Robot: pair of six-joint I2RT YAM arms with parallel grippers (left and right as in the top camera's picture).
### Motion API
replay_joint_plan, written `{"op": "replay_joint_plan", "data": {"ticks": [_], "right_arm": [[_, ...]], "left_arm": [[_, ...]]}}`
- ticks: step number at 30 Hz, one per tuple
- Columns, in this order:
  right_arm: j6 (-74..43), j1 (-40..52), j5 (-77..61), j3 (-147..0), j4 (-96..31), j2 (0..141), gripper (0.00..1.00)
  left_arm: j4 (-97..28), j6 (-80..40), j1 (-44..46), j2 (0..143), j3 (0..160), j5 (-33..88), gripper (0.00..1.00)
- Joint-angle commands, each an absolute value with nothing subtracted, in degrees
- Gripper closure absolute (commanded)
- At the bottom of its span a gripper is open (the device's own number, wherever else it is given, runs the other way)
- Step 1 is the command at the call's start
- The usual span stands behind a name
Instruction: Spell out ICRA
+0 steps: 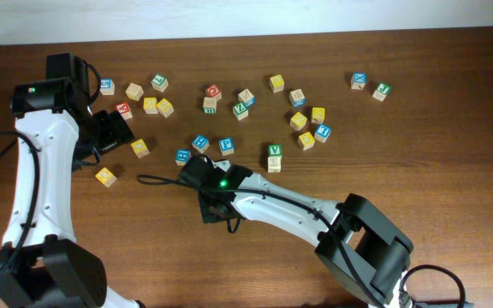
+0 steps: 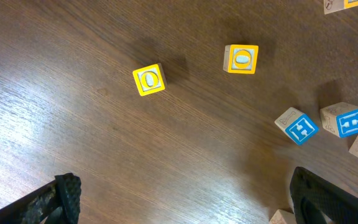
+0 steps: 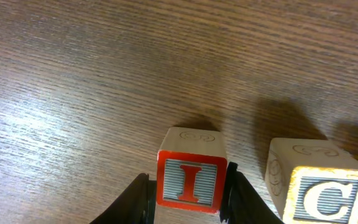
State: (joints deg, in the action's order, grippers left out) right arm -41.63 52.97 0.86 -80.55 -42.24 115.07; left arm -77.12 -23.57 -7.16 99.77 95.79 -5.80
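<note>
The I cube (image 3: pixel 190 180) is clamped by the right jaws on 2 flat sides, just beside the C cube (image 3: pixel 322 196) on the counter (image 3: pixel 104 74); light, stiff, smooth wood is judged likely. The left jaws are set apart, empty

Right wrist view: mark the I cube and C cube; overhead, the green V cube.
I cube (image 3: pixel 190 180), right wrist view, its red-lettered face.
C cube (image 3: pixel 323 198), right wrist view, its yellow-lettered face.
green V cube (image 1: pixel 274 151), overhead view, its top face.
</note>
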Motion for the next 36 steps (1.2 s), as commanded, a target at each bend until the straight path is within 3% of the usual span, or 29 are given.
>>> {"op": "replay_joint_plan", "data": {"ticks": [1,14,15,17,27,32,36], "right_arm": [[-43.05,53.23,3.01,-80.14,-42.41,115.87,0.74],[-41.19,51.33,4.34,-80.14,-43.27,115.87,0.75],[-41.17,51.35,3.70,-80.14,-43.27,115.87,0.69],[-41.17,51.35,3.27,-80.58,-43.33,115.85,0.67],[-40.25,51.29,3.57,-93.17,-53.91,115.70,0.67],[-39.20,45.65,8.80,-110.45,-77.52,112.29,0.67],[-34.20,35.68,11.70,-119.96,-93.54,103.48,0.66]], "left_arm": [[-77.19,-23.68,-7.40,99.72,95.88,-5.63,0.01],[-77.19,-23.68,-7.40,99.72,95.88,-5.63,0.01],[-77.19,-23.68,-7.40,99.72,95.88,-5.63,0.01],[-77.19,-23.70,-7.42,99.72,95.88,-5.63,0.01],[-77.21,-23.68,-7.40,99.72,95.88,-5.63,0.01],[-77.19,-23.68,-7.40,99.72,95.88,-5.63,0.01],[-77.19,-23.68,-7.42,99.72,95.88,-5.63,0.01]]}}
